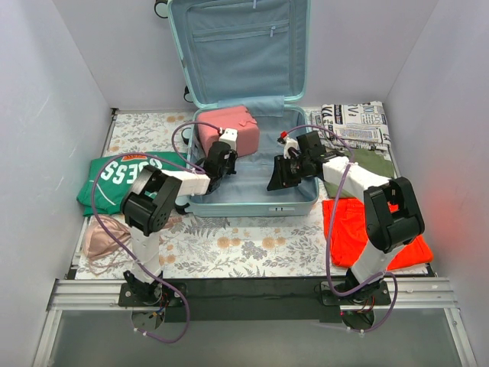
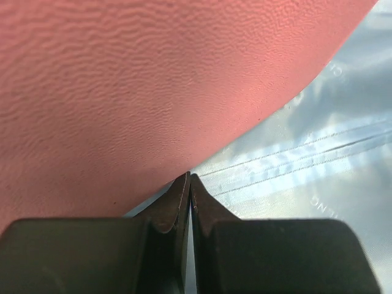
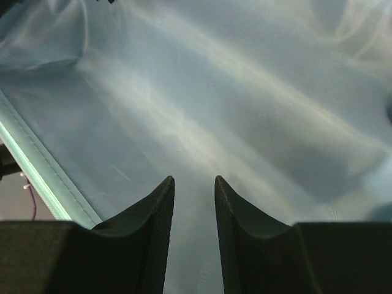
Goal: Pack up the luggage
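1. The 2 arms rise from the near table edge and lean toward 12 o'clock, with the elbows high and the wrists bent down into the luggage [image 1: 252,200].
2. A floral cloth [image 1: 229,245] covers the table. A crumpled orange garment [image 1: 348,225] lies at 3 o'clock near the right arm. A soft beige garment [image 1: 103,237] lies at 9 o'clock.
3. A little farther at 9 o'clock lies a folded green T-shirt [image 1: 114,177] with white letters.
4. The left gripper [image 2: 189,177] is clenched, its dark tips pressed together with nothing seen between them. The tips meet the lower edge of a pink pouch [image 2: 122,92], which has a fine, grainy surface.
5. The right gripper [image 3: 194,180] is released. Its 2 curved black fingers [image 3: 156,208] stand apart over the smooth, shiny blue lining [image 3: 245,92] and hold nothing.
6. The luggage lies open at 12 o'clock, at the far middle of the table. It is a pale mint hard shell. The pouch sits in its left part.
7. Its lid [image 1: 177,46] stands upright at the back and has a zip pocket [image 1: 241,34].
8. A newspaper-print cloth [image 1: 355,122] lies at 2 o'clock.
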